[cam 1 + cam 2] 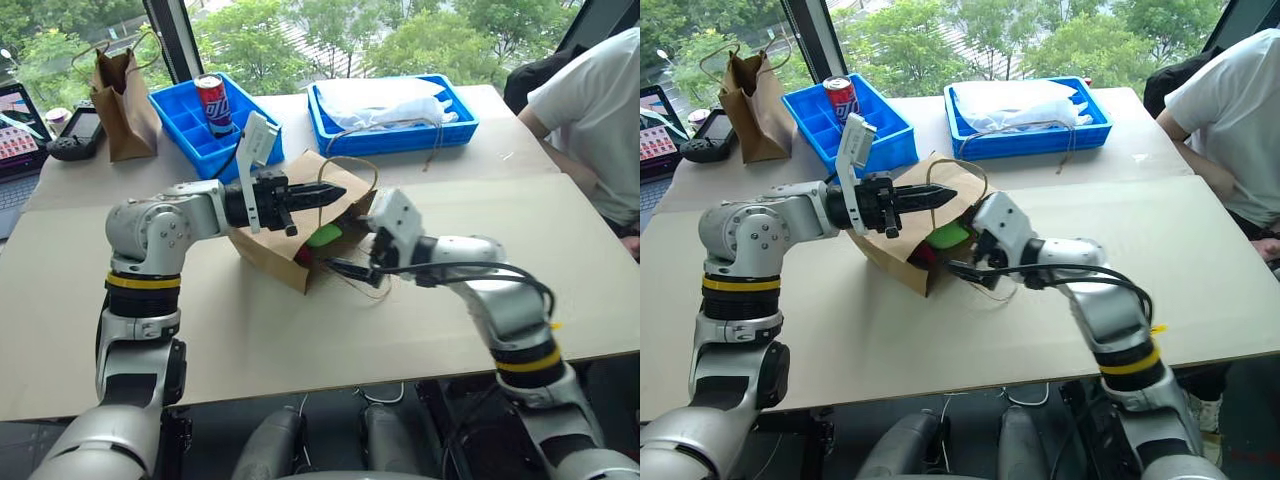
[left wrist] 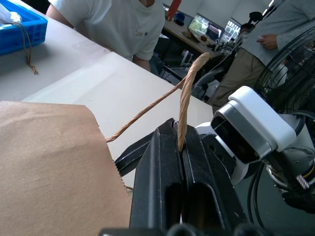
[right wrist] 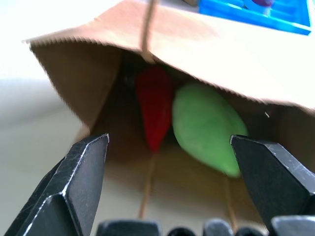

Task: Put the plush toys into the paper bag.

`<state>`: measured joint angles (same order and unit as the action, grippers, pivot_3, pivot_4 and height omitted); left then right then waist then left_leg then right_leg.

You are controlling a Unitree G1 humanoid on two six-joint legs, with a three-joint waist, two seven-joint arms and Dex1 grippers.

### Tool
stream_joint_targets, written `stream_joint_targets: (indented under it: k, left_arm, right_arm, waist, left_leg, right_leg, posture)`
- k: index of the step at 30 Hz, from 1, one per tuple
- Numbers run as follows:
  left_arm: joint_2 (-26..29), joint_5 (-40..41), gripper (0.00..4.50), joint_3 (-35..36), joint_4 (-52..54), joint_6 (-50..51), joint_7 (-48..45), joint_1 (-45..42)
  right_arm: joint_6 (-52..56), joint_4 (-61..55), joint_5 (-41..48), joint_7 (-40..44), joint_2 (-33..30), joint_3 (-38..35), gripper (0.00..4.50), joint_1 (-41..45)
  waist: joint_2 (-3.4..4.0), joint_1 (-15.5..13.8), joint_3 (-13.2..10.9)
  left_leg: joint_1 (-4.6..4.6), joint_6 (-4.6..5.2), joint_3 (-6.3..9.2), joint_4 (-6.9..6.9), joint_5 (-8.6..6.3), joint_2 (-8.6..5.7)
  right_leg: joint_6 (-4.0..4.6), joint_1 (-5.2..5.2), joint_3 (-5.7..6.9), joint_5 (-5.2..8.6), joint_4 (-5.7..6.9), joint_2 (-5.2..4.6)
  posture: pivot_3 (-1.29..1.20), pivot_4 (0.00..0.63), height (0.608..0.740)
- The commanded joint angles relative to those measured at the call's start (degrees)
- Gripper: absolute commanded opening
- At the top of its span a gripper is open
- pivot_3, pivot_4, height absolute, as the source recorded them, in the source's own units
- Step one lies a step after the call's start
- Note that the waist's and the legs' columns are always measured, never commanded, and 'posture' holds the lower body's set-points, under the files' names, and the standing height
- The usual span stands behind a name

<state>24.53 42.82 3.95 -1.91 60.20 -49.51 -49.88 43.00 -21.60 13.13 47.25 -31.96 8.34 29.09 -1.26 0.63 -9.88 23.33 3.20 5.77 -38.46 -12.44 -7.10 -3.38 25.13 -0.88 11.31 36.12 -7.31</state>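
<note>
Lying on its side on the table [image 1: 300,340], the paper bag [image 1: 268,250] is seen from the head cameras with its mouth turned toward the right arm; the light-green plush [image 1: 323,237] and a sliver of the red chili plush [image 1: 923,252] are visible inside the opening. The left gripper [image 1: 335,193] is held level above the bag's mouth, its black fingers pressed together on the twisted paper handle [image 1: 350,165], which loops up past the fingertips. The right gripper [image 1: 345,269] is placed just in front of the mouth, low over the table. Behind the bag, a blue compartment tray [image 1: 185,120] with a red drink can [image 1: 214,103] standing in it, a second blue tray [image 1: 395,130] holding a white cloth bundle [image 1: 385,100], and a narrower dark-brown bag [image 1: 125,100] are noted; a person in a white shirt [image 1: 595,110] is seated at the right edge. From the left wrist camera, the handle is seen clamped between the closed fingers [image 2: 165,172], with the bag's upper panel beside them. From the right wrist camera, both fingers [image 3: 83,172] are spread wide with nothing between them, and the red chili plush and the light-green plush are seen side by side, touching, within the bag's shaded interior.
</note>
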Motion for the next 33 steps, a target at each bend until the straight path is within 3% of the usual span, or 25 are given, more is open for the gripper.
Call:
stream_joint_targets:
  k: [1,8,11,16,19,22,33]
  left_arm:
    - [-0.24,-0.03,0.0,-0.08,-0.38,-2.16,-1.0,-1.54]
    - [-0.38,0.05,0.0,-0.58,-0.81,-3.1,-1.21,-1.86]
    - [-0.18,0.0,0.0,-0.62,-0.85,-3.39,-1.21,-1.86]
    - [0.26,-0.3,0.0,-0.47,-1.26,-4.08,-1.26,-2.36]
    - [-0.38,-1.83,0.0,-0.96,-4.01,-6.56,-1.59,-4.3]
    - [-1.9,-3.33,0.0,-2.24,-7.11,-9.61,-3.04,-7.02]
    - [-2.8,-9.39,0.0,-4.53,-17.79,-20.57,-10.1,-14.9]
  right_arm:
    - [1.1,-3.05,-0.25,0.33,-3.05,1.92,4.43,-4.91]
    - [-2.9,3.69,-3.79,-5.53,2.2,6.71,4.43,-9.15]
    - [-5.91,6.68,-5.79,-6.96,3.12,7.52,3.74,-8.9]
    - [-7.07,5.39,-4.11,-4.01,1.78,6.17,2.06,-8.39]
    - [-3.66,0.22,1.91,1.83,-1.32,3.31,0.89,-8.03]
    - [2.01,-5.39,9.98,6.03,-3.56,0.24,0.03,-6.49]
    - [9.86,-6.92,22.46,3.71,-2.88,-7.78,0.03,13.63]
  waist:
    - [0.0,0.02,0.0]
    - [-0.01,0.35,0.01]
    - [-0.01,0.14,0.01]
    - [-0.01,0.1,0.01]
    - [-0.01,-0.05,0.0]
    - [-0.01,-0.08,0.0]
    - [-0.02,0.05,0.0]
  left_leg:
    - [-0.01,0.0,-0.01,0.01,0.0,0.0]
    - [-0.07,-0.04,-0.06,0.08,0.03,0.04]
    - [-0.08,-0.05,-0.05,0.06,0.04,0.02]
    - [-0.08,-0.05,-0.05,0.04,0.04,0.01]
    - [-0.03,-0.04,-0.04,0.03,0.04,-0.01]
    - [-0.03,-0.01,-0.03,0.01,0.02,0.0]
    - [0.01,0.02,-0.03,0.07,0.0,0.02]
  right_leg:
    - [0.0,-0.01,0.0,0.0,-0.03,0.0]
    - [0.0,0.04,-0.05,0.0,0.03,0.0]
    - [0.01,0.0,-0.04,0.0,0.02,0.0]
    - [0.01,0.0,-0.04,0.0,0.01,0.0]
    - [0.01,0.01,-0.02,0.0,-0.01,0.0]
    - [0.01,-0.03,0.01,0.0,-0.06,0.0]
    - [0.01,0.03,0.05,0.0,-0.09,-0.02]
  posture:
    - [0.0,0.15,0.74]
    - [0.0,0.15,0.74]
    - [0.0,0.15,0.74]
    - [0.0,0.15,0.74]
    - [0.0,0.15,0.74]
    - [0.0,0.15,0.74]
    - [0.0,0.15,0.74]
